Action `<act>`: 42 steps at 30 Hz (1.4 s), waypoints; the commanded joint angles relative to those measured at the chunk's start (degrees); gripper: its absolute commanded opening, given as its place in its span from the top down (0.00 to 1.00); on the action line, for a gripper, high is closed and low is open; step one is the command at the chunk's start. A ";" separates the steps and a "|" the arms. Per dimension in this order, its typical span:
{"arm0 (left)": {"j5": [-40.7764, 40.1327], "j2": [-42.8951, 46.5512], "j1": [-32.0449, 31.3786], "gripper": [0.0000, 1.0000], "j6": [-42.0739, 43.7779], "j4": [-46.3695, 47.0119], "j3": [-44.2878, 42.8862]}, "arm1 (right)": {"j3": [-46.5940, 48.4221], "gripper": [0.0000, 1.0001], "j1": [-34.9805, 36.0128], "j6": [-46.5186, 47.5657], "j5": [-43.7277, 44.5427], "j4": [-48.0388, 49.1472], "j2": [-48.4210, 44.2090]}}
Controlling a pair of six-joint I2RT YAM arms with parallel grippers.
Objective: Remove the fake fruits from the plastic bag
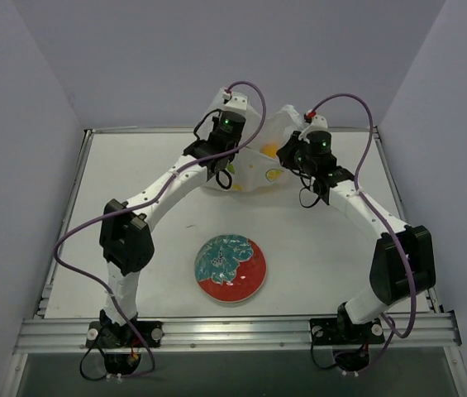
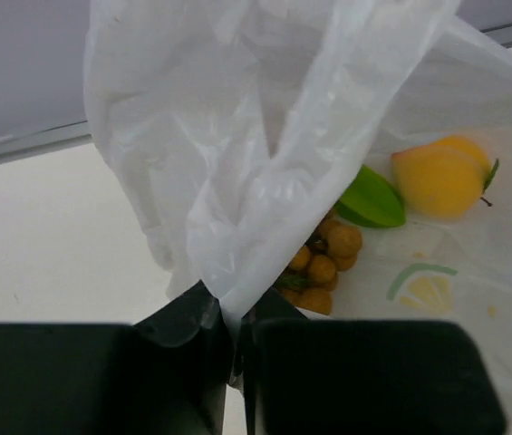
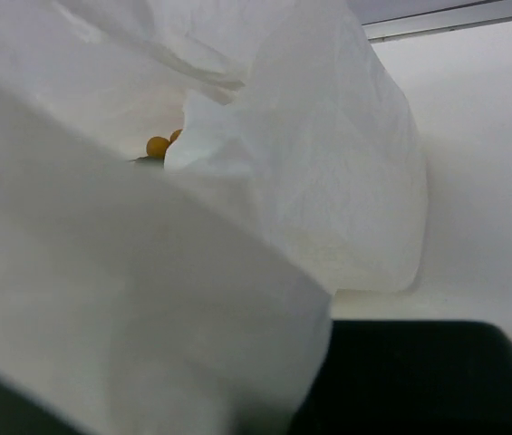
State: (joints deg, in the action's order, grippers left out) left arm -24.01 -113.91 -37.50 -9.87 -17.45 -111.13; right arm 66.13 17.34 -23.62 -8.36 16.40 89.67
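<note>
our left hand [image 2: 236, 362] pinches the plastic bag [image 2: 237, 136] tight; the berries [image 2: 323, 263], green fruit [image 2: 371, 201] and orange-yellow fruit [image 2: 441, 177] lie inside. the bag hides our right hand [image 1: 293, 151], so we cannot tell its grip.

Soft, even light, faint shadows on the desk [image 1: 117, 165]. In wrist views dark jaws at 6 o'clock blur; plastic bag [image 3: 328, 181] glares.

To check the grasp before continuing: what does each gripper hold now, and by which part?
The left gripper pinches the plastic bag by a bunched fold of its film. The right gripper is covered by the bag; its hold cannot be told.
</note>
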 commanded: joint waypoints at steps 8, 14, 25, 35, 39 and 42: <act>0.63 23.19 1.91 0.98 -6.47 4.97 19.35 | -4.43 1.00 2.60 -3.71 -1.75 0.30 -12.14; 5.80 28.65 3.39 0.98 -12.95 4.36 28.58 | -5.39 1.00 3.40 -3.81 1.14 -1.82 -14.53; 8.54 26.73 8.58 0.98 -22.47 20.88 53.64 | -18.49 1.00 3.14 -3.45 6.25 8.21 0.76; 11.61 18.99 11.56 0.98 -27.04 31.06 59.97 | -22.10 1.00 3.05 -6.35 8.10 17.78 12.45; 14.51 15.92 14.11 0.98 -29.33 33.62 60.94 | -20.87 1.00 3.05 -6.79 8.18 17.79 14.39; 16.45 15.73 14.12 0.98 -29.68 34.33 61.03 | -20.78 1.00 3.14 -6.53 8.53 16.30 11.50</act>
State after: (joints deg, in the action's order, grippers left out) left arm -5.39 -98.61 -25.41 -38.83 15.31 -50.09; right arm 44.47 21.45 -31.35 -5.23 34.54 103.28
